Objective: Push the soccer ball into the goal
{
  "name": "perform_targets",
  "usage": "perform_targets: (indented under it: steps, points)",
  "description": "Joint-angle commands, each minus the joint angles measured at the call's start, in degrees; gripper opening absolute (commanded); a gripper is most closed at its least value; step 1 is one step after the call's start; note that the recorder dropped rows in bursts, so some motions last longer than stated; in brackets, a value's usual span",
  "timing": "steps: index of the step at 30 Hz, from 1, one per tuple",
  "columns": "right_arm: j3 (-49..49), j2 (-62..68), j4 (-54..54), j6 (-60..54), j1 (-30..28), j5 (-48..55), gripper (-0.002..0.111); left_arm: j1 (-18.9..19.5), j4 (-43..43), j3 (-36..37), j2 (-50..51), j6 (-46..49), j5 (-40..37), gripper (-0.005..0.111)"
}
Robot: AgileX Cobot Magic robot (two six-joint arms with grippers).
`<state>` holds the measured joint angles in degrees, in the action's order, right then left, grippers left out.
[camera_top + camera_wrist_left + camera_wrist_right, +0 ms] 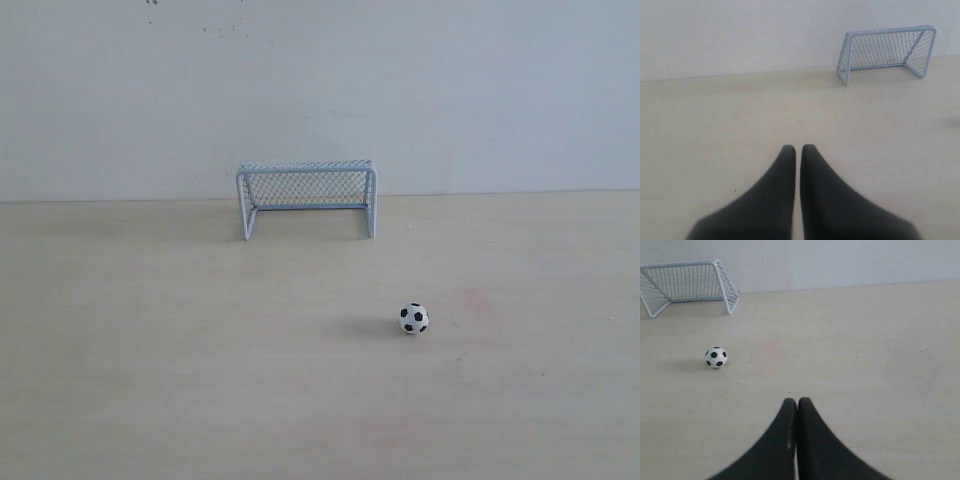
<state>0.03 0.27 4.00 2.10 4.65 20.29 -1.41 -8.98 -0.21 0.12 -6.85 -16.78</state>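
Left wrist view: you see the left gripper [798, 149] with its two black, tapered fingers drawn almost together, only a thin slit between them and nothing pinched. It hangs over bare table [715, 125], with the goal [887, 47] well ahead of it, so judge this arm as parked clear of the play. Moving right in the exterior view, the goal [306, 187] stands upright against the plain pale wall [320, 80], its mouth facing the open table [150, 350]. This placement leaves it ready to catch a rolling ball. Its frame is thin pale blue-white tube, wider than tall, filled with fine dark mesh. Further right and nearer the camera, the ball [414, 318] rests alone on the smooth, matt, light wood-tone surface, well apart from the goal and offset to the right of its mouth. It is a small white sphere with black patches; expect it to roll freely at a light touch. In the right wrist view, the right gripper [797, 401] has its black fingers pressed together, empty, forming a single blunt wedge suited to pushing. The ball [716, 357] lies between this gripper and the goal [690, 281], untouched. You should treat the right arm as the likely pusher and aim the stroke diagonally towards the mouth.
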Motion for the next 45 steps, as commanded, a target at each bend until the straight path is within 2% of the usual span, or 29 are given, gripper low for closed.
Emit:
perform_targets:
  steps: [1,4,6,7,8,11,12,13,14,15,20,25,31,35,39,41,45]
  points:
    - [0.0,-0.3,0.0,0.3,-0.1,-0.6,0.000,0.2,0.1,0.2,-0.1,0.2,0.2,0.004]
    - [0.0,-0.3,-0.2,0.3,-0.1,-1.2,0.000,0.2,0.1,0.2,-0.1,0.2,0.2,0.004]
    - [0.0,-0.3,-0.2,0.3,-0.1,-7.0,0.000,0.2,0.1,0.2,-0.1,0.2,0.2,0.004]
    - [0.0,-0.3,0.0,1.8,-0.1,-16.9,0.000,0.2,0.1,0.2,-0.1,0.2,0.2,0.004]
    - [0.0,-0.3,0.0,2.5,-0.1,-21.2,0.000,0.2,0.1,0.2,-0.1,0.2,0.2,0.004]
    - [0.0,-0.3,0.0,2.5,-0.1,-43.8,0.000,0.2,0.1,0.2,-0.1,0.2,0.2,0.004]
    - [0.0,-0.3,0.0,2.5,-0.1,-53.9,0.000,0.2,0.1,0.2,-0.1,0.2,0.2,0.004]
    - [0.0,-0.3,0.0,5.2,-0.1,-64.2,0.000,0.2,0.1,0.2,-0.1,0.2,0.2,0.004]
    - [0.0,-0.3,0.0,9.8,-0.1,-69.7,0.000,0.2,0.1,0.2,-0.1,0.2,0.2,0.004]
    - [-3.0,-0.3,0.0,11.5,-0.1,-68.7,0.000,0.2,0.1,0.2,-0.1,0.2,0.2,0.004]
    - [-23.4,3.9,-0.9,2.6,-0.1,-40.6,0.000,0.2,0.1,0.2,-0.1,0.2,0.2,0.004]
    - [-42.8,18.3,-2.1,-2.6,-0.1,-17.3,0.000,0.2,0.1,0.2,-0.1,0.2,0.2,0.004]
    - [-58.3,38.9,-2.1,-15.5,-0.1,7.0,0.000,0.2,0.1,0.2,-0.1,0.2,0.2,0.004]
    - [-64.7,51.3,-2.0,-19.8,-0.1,17.0,0.000,0.2,0.1,0.2,-0.1,0.2,0.2,0.004]
    - [-67.0,61.4,-2.0,-21.8,-0.1,18.8,0.000,0.2,0.1,0.2,-0.1,0.2,0.2,0.004]
    - [-67.0,66.4,-1.9,-38.4,-0.1,20.4,0.000,0.2,0.1,0.2,-0.1,0.2,0.2,0.004]
    - [-67.0,74.3,3.3,-70.9,-0.1,30.7,0.000,0.2,0.1,0.2,-0.1,0.2,0.2,0.004]
